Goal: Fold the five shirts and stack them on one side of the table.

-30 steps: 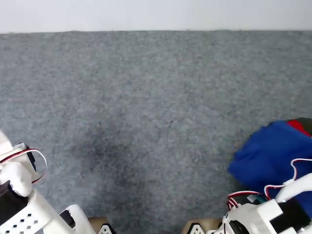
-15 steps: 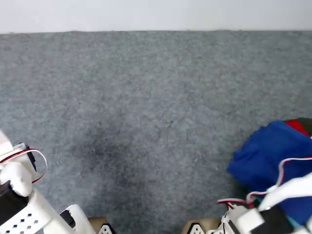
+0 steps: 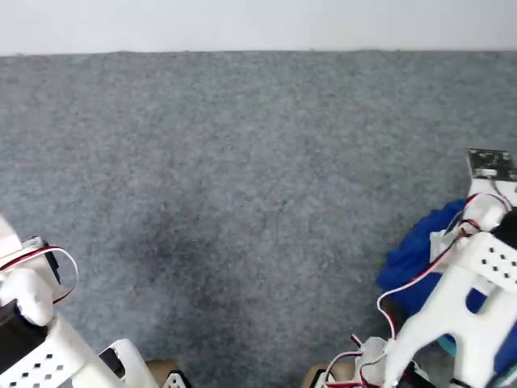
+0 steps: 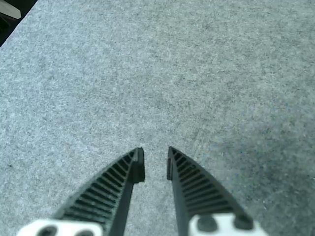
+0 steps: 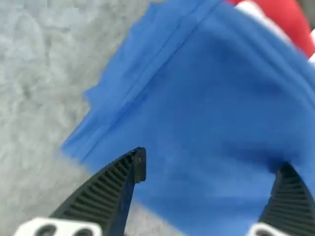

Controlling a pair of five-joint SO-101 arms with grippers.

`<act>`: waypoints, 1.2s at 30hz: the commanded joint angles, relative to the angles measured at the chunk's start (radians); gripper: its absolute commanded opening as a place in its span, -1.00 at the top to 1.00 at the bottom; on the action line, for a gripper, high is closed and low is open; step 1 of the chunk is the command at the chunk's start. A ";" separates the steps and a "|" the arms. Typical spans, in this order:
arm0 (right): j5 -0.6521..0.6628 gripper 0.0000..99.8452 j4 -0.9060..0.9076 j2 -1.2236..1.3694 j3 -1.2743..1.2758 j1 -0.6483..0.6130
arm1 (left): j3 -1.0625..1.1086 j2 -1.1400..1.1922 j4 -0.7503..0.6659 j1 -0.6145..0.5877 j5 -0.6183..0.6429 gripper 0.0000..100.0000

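A blue shirt [image 3: 420, 263] lies bunched at the table's right edge; the white right arm [image 3: 468, 299] stands over it. In the right wrist view the same blue shirt [image 5: 211, 113] spreads under my right gripper [image 5: 211, 169], which is wide open above the cloth with nothing between its fingers. A red and white shirt [image 5: 275, 14] peeks out past the blue one. My left gripper [image 4: 155, 164] hovers over bare grey carpet, its black ribbed fingers [image 4: 125, 182] a narrow gap apart and holding nothing. The left arm [image 3: 32, 323] sits at the near left corner.
Grey felt-like cloth [image 3: 242, 178] covers the table, with a white wall along the far edge. A small circuit board [image 3: 489, 162] rides on top of the right arm. Servo bases [image 3: 323, 376] stand at the near edge.
The right arm has swung up and out from the near edge over the blue shirt, now covering most of it in the high view. The left arm has stayed still.
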 commanded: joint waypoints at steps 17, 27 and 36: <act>-0.008 0.22 -0.008 0.229 -0.264 0.176 | 0.038 -0.006 -0.037 0.000 -0.009 0.82; 0.051 0.22 0.302 0.085 -0.459 -0.025 | 0.039 -0.006 -0.037 0.000 -0.009 0.82; 0.049 0.22 0.013 0.087 -0.130 -0.622 | 0.240 -0.008 -0.077 0.307 -0.012 0.82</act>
